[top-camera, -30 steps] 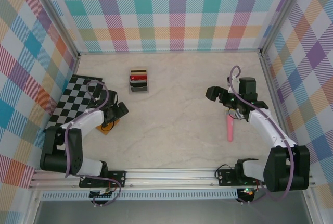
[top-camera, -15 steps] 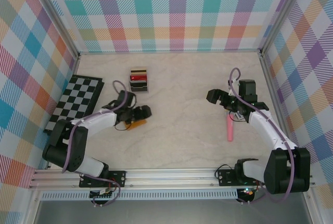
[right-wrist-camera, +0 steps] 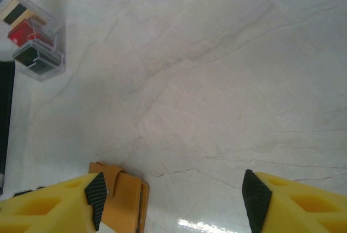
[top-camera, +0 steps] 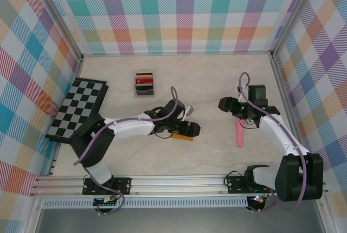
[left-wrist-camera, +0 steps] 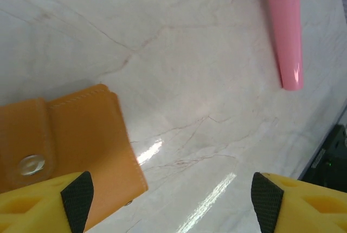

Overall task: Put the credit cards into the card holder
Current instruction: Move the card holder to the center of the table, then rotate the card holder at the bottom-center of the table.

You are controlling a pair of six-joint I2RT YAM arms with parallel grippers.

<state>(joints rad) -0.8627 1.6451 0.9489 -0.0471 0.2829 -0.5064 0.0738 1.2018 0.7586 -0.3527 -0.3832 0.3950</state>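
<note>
Seemingly the snapped-shut card holder (left-wrist-camera: 70, 135) is being positioned by the wide-spread left pincer (left-wrist-camera: 172, 196); next, it must be opened and the credit cards (top-camera: 144, 81) fetched by the likewise spread right pincer (right-wrist-camera: 173, 196).

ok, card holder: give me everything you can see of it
The card holder is a small orange-tan wallet, leather by its look, with stitched edges and a tab lying over its face that carries a metal snap. It is folded shut and lies flat on the pale marbled table, near mid-table, under the open left gripper. One yellow finger overlaps its edge; whether they touch is unclear.
</note>
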